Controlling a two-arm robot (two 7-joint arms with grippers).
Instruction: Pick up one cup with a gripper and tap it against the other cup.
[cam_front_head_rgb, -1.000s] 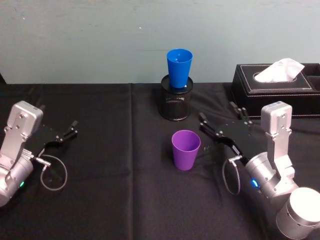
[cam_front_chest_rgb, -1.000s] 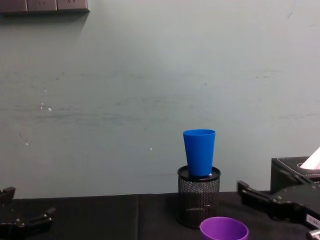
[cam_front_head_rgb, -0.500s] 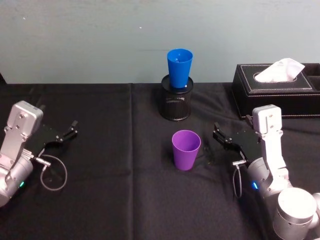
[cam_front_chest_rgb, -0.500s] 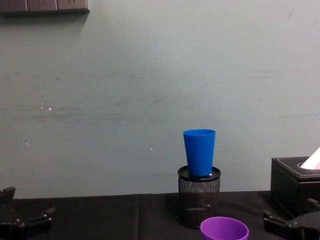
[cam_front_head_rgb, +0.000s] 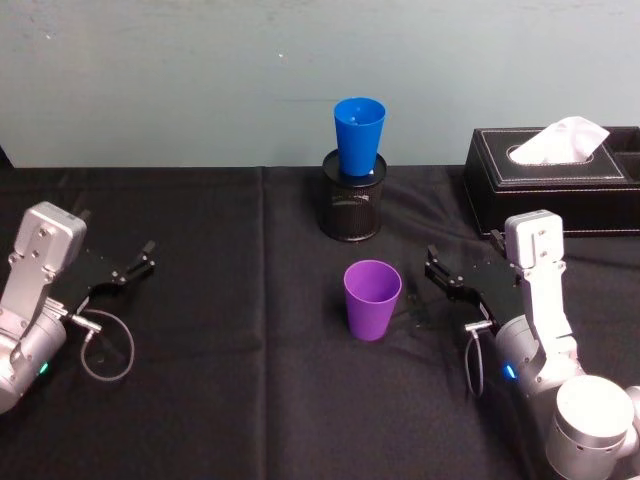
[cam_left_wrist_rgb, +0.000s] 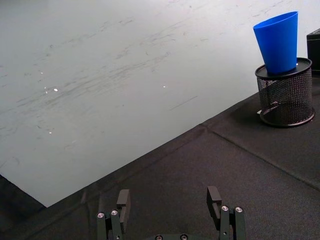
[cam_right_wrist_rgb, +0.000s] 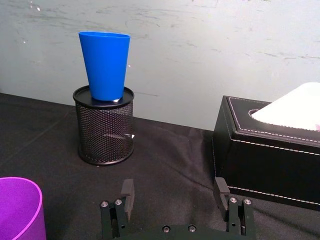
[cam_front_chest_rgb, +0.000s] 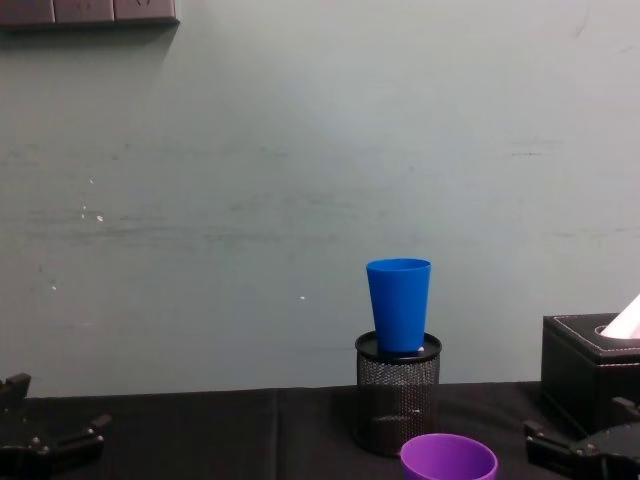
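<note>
Purple cup (cam_front_head_rgb: 372, 299) is standing upright and empty on the black tablecloth (cam_front_head_rgb: 230, 400) as we're watching, while the blue cup (cam_front_head_rgb: 359, 135) is sitting upright on top of the black mesh pen holder (cam_front_head_rgb: 352, 208) behind it. We're seeing the right gripper (cam_front_head_rgb: 466, 285) hovering just beside the purple cup, fingers spread wide and gripping nothing. Over at the left edge, the left gripper (cam_front_head_rgb: 118, 272) is resting spread and empty.
</note>
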